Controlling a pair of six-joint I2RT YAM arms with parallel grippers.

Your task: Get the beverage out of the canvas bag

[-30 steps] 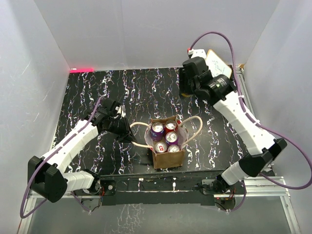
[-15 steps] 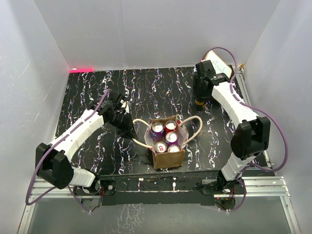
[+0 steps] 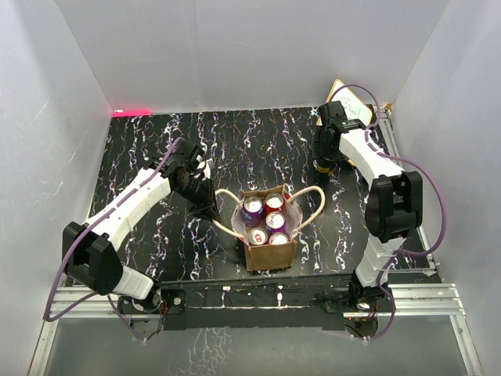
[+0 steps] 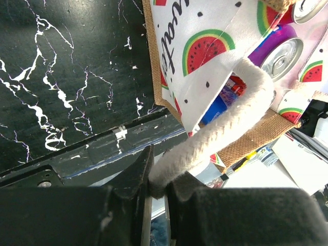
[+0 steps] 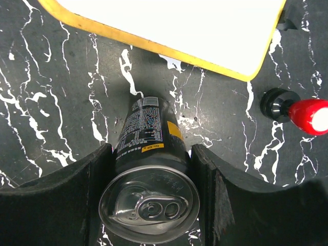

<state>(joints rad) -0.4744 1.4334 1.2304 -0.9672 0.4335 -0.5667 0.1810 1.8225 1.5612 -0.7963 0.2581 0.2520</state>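
The left hand (image 4: 159, 179) was pinched tight on a cream handle (image 4: 225, 123) of the canvas bag (image 3: 270, 252), which stood just beside it holding cans (image 3: 252, 210). The right hand (image 5: 151, 171) gripped a black can (image 5: 148, 133), upright on the bench (image 5: 51, 102).

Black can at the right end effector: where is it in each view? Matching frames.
Top external: black aluminium beverage can, right rear of the table, under the right end effector, apart from the tan canvas bag.
Left wrist: not in it; shows the bag's cream rope handle pinched by the left end effector.
Right wrist: bottom centre, gripped between the fingers.
Shared landmark (top external, right wrist): yellow-edged white board beyond the can.
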